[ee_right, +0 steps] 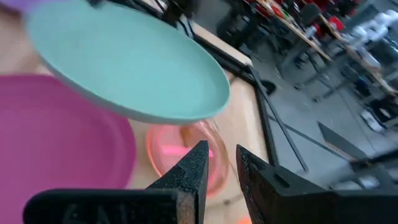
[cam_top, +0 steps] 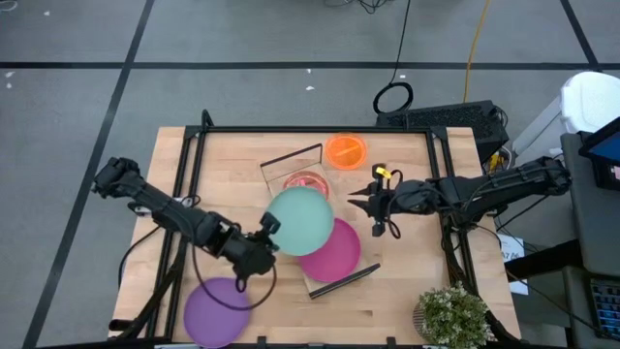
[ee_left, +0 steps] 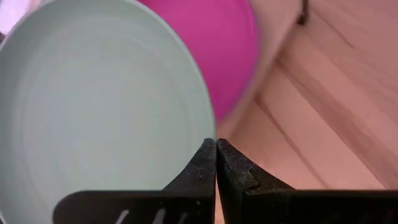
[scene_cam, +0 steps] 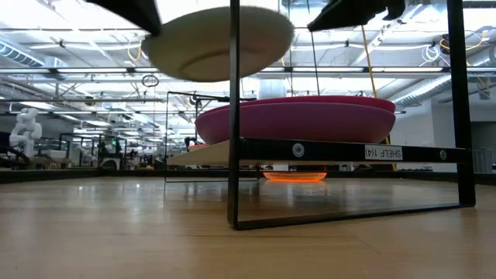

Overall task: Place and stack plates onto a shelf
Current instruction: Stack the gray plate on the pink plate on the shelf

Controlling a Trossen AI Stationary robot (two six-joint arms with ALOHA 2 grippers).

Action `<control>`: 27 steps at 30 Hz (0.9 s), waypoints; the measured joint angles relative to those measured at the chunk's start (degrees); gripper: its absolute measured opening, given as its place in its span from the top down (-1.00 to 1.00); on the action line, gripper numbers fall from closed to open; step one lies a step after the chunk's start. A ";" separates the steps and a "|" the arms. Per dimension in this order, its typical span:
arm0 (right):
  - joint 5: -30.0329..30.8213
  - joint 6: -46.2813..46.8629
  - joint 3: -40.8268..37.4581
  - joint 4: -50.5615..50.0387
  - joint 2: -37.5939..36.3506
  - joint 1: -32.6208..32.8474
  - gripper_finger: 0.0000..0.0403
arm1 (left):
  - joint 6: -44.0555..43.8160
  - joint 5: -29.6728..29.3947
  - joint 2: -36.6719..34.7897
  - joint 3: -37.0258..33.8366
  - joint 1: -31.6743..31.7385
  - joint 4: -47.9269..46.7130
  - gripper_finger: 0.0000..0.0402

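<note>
Holding the teal plate point(cam_top: 299, 221) by its rim, your left hand point(cam_top: 268, 231) has it pinched tight between its fingers, and in the left wrist view the two fingertips meet over the plate's edge. A rim pinch like that leaves the whole underside free, which is what you want for setting one plate down flat on another. The plate hangs in the air above the shelf point(cam_top: 291, 173), overlapping the magenta plate point(cam_top: 332, 249) that already lies on the board; the low view shows a clear gap between the two, so the teal one is not stacked yet. To my eye it is off-centre from the magenta plate, toward the pink divided plate point(cam_top: 306, 181) at the shelf's other end, so you would probably bring it over the magenta one before lowering. Your right hand point(cam_top: 362, 202) waits just beside the shelf with its fingers a little apart and nothing between them, likely kept close to steady a plate if one slides. The orange plate point(cam_top: 346, 150) sits on the counter point(cam_top: 426, 252) beyond the shelf, and the purple plate point(cam_top: 218, 308) lies near the counter's front edge, under your left arm, both not yet picked up.
</note>
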 joint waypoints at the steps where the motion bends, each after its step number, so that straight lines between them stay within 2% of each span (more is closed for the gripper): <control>1: 1.13 -0.04 0.00 -0.61 0.00 0.00 0.66 | 1.15 0.27 0.00 0.00 0.65 1.42 1.00; 7: 6.62 0.05 0.00 -4.49 -0.47 0.02 0.66 | 6.98 1.97 0.88 0.02 3.69 9.11 1.00; 12: 6.73 2.67 0.00 -7.64 -2.97 0.06 0.66 | 10.67 5.40 4.30 0.02 4.52 13.02 1.00; 17: 6.75 7.64 0.00 -9.65 -6.73 0.07 0.66 | 12.80 5.72 8.76 0.00 4.68 15.58 1.00; 21: 6.63 10.76 0.00 -10.90 -8.89 0.07 0.66 | 12.74 6.14 11.77 0.00 4.64 17.01 1.00; 27: 6.58 11.16 0.00 -11.36 -10.14 0.07 0.66 | 10.76 11.23 12.55 0.00 4.63 18.33 1.00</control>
